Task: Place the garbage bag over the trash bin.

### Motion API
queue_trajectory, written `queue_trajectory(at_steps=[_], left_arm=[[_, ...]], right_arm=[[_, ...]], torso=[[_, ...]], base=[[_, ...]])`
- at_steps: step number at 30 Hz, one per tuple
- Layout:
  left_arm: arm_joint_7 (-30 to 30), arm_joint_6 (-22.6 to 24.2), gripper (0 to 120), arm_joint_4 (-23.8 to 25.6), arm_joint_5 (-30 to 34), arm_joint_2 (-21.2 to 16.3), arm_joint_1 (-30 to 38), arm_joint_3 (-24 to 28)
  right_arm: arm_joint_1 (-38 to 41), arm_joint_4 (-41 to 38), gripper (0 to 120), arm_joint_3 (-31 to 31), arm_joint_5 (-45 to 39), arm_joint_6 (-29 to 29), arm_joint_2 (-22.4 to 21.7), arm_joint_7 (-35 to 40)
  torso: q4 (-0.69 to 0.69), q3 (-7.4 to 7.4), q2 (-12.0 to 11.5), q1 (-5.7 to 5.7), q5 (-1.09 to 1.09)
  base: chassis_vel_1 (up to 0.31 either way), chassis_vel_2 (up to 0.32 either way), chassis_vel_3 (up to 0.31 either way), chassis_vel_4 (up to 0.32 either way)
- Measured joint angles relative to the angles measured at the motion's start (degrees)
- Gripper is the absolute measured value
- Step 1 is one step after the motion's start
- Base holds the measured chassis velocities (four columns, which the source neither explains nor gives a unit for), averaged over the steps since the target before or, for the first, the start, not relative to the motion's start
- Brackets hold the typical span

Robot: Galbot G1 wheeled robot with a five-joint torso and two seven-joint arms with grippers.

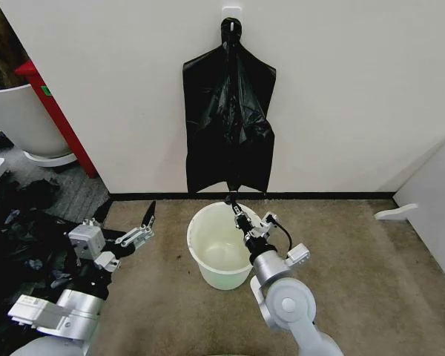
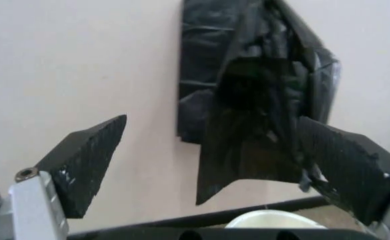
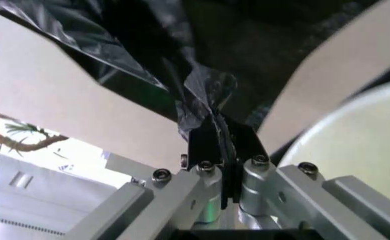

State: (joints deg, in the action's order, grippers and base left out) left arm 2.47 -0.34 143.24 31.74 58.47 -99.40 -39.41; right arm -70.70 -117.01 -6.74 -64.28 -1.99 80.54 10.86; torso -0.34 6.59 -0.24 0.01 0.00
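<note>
A flat bundle of black bags (image 1: 228,111) hangs on the wall from a hook (image 1: 231,10). From its lower edge a thin tail of glossy black film, the garbage bag (image 1: 231,191), is drawn down, and my right gripper (image 1: 234,202) is shut on it, just above the far rim of the trash bin (image 1: 216,256). Where the bag meets the bundle, I cannot tell one from the other. The right wrist view has the crumpled film (image 3: 205,95) pinched in the right gripper (image 3: 220,134), with the bin (image 3: 358,145) beside it. My left gripper (image 1: 127,215) stands open left of the bin; in its own view the left gripper (image 2: 212,122) faces the bundle (image 2: 255,95).
A heap of black plastic bags (image 1: 22,237) lies on the floor at the left. Behind it stand a big white tub (image 1: 15,119) and a red post (image 1: 55,111). A white panel (image 1: 434,200) closes off the right side. Brown carpet (image 1: 356,259) lies around the bin.
</note>
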Motion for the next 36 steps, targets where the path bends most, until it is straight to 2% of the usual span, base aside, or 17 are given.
queue_trajectory(at_steps=[1,4,7,19,23,25,27,29,30,33,36], left_arm=[[0.0,0.0,100,0.0,0.0,0.0,0.0,0.0],[0.5,0.8,100,0.0,2.2,-5.2,2.7,0.3],[0.8,1.6,100,0.0,3.8,-8.2,5.6,1.0],[1.8,4.4,100,-2.5,8.3,-14.0,15.1,1.9],[3.1,6.4,100,-3.0,11.0,-17.0,19.2,2.2],[4.5,7.7,100,-3.7,13.4,-19.6,23.1,2.7],[5.8,9.0,100,-4.8,14.8,-22.0,27.7,4.8],[7.6,9.9,100,-6.4,15.4,-24.2,33.6,9.3],[7.6,9.9,100,-6.4,15.4,-24.2,33.6,9.3],[8.4,11.0,100,-9.3,15.6,-25.9,42.8,15.5],[8.9,11.9,100,-12.8,15.6,-25.9,51.5,22.5]], right_arm=[[0.0,0.0,0,0.0,0.0,0.0,0.0,0.0],[1.8,0.4,0,0.0,2.5,-0.1,-1.0,-1.5],[4.3,0.3,0,0.1,2.9,-0.5,-1.6,-2.0],[8.0,-2.2,0,0.1,1.9,-1.7,-3.2,-2.2],[8.5,-1.6,0,1.9,2.3,-1.9,-3.4,-2.3],[9.1,-0.5,0,3.5,3.0,-1.9,-3.5,-2.5],[9.4,0.3,0,4.3,3.3,-1.9,-3.4,-2.6],[9.6,0.8,0,4.7,3.4,-1.9,-3.2,-2.6],[9.6,0.8,0,4.7,3.4,-1.9,-3.2,-2.6],[9.8,0.9,0,4.7,3.5,-1.9,-3.0,-2.6],[10.0,0.8,0,4.6,3.4,-1.8,-2.9,-2.6]], torso=[[0.0,0.0,0.0,0.0,0.0],[-0.01,0.01,0.0,0.01,0.0],[0.0,0.01,0.0,0.01,0.0],[0.0,0.0,0.0,0.0,-0.01],[0.0,0.0,0.0,0.01,0.0],[0.01,0.0,0.0,0.01,0.0],[0.0,0.0,0.0,0.01,0.0],[0.0,0.01,0.0,0.01,0.01],[0.0,0.01,0.0,0.01,0.01],[-0.01,0.0,0.0,0.01,0.01],[0.0,0.01,0.0,0.01,0.0]], base=[[0.0,0.0,0.0,0.0],[0.0,0.0,0.0,0.0],[0.0,0.0,0.0,0.0],[0.0,0.0,0.0,0.0],[0.0,0.0,0.0,0.0],[0.0,0.0,0.0,0.0],[0.0,0.0,0.0,0.0],[0.0,0.0,0.0,0.0],[0.0,0.0,0.0,0.0],[0.0,0.0,0.0,0.0],[0.0,0.0,0.0,0.0]])
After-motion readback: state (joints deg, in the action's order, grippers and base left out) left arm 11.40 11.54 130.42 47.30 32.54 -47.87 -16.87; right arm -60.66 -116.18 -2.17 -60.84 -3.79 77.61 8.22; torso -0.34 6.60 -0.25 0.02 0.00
